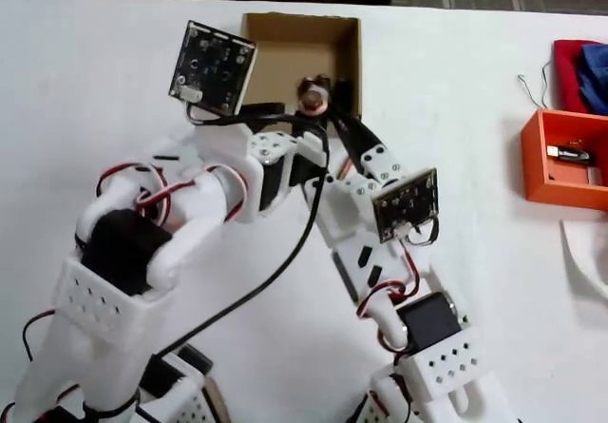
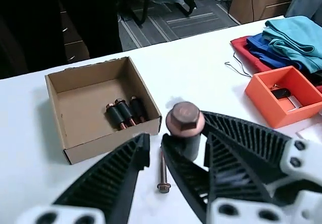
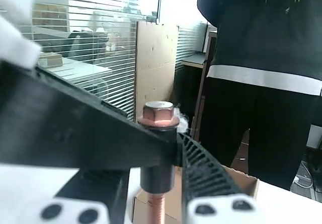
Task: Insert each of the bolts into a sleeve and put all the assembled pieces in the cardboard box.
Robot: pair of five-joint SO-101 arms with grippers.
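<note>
Right gripper (image 3: 176,146) is clamped on a sleeved bolt (image 3: 158,117), one finger on each side of the black sleeve. The bolt stands upright between them, copper head above the fingers and threaded end poking out below the sleeve. From above, this gripper and its load sit at the near wall of the cardboard box (image 2: 110,144). Whether the bolt hangs over the inside of the box or just short of the wall cannot be told.

Left gripper (image 2: 156,144) has its jaws apart with nothing between them. The sleeved bolt is just beside the tip of one of its fingers (image 2: 183,176), close enough that touching cannot be ruled out. Below the gap between the jaws, a loose bolt (image 2: 162,172) lies flat on the white table (image 2: 201,73). The box sits a little beyond this gripper's fingertips, with three assembled pieces (image 2: 124,114) lying side by side on its floor.

From above, the right arm stretches forward from the near table edge towards the box. The left arm beside it is folded at the elbow, its wrist turned in towards the right gripper. Well off to the right gripper's outer side stand an orange bin (image 2: 266,100) and folded cloths (image 2: 287,38).
</note>
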